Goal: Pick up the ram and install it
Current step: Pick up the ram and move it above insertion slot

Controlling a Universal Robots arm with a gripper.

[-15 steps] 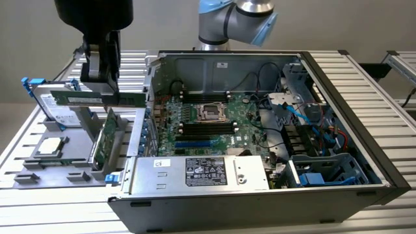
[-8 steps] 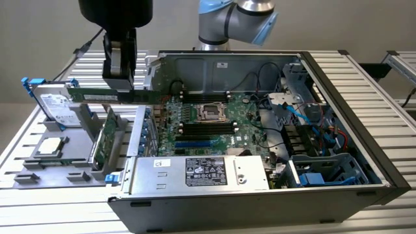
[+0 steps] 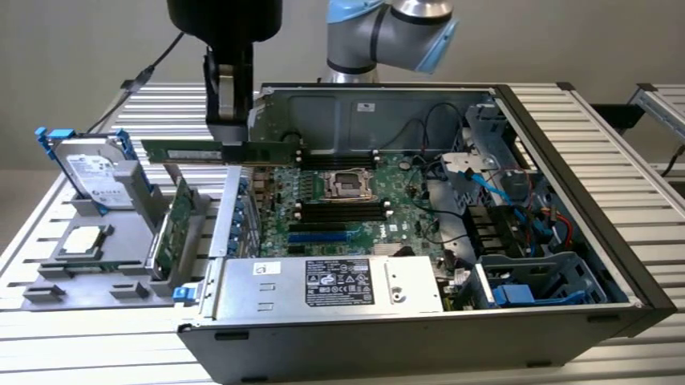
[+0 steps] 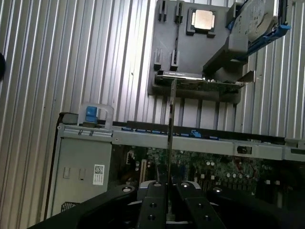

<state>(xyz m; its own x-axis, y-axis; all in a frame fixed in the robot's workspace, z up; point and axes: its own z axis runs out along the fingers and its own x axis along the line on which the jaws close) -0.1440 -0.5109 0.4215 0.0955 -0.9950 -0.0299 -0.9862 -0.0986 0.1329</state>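
Exterior view: my gripper (image 3: 229, 138) is clamped on the ram (image 3: 176, 150). The stick hangs level in the air over the computer case (image 3: 583, 184) wall on the exterior view's left, near the grey tray (image 3: 107, 277) (hard drive (image 3: 95, 168) stands there). Wrist view: ram (image 4: 170, 124) edge-on between my fingers (image 4: 153, 205), motherboard (image 4: 214, 164) below.
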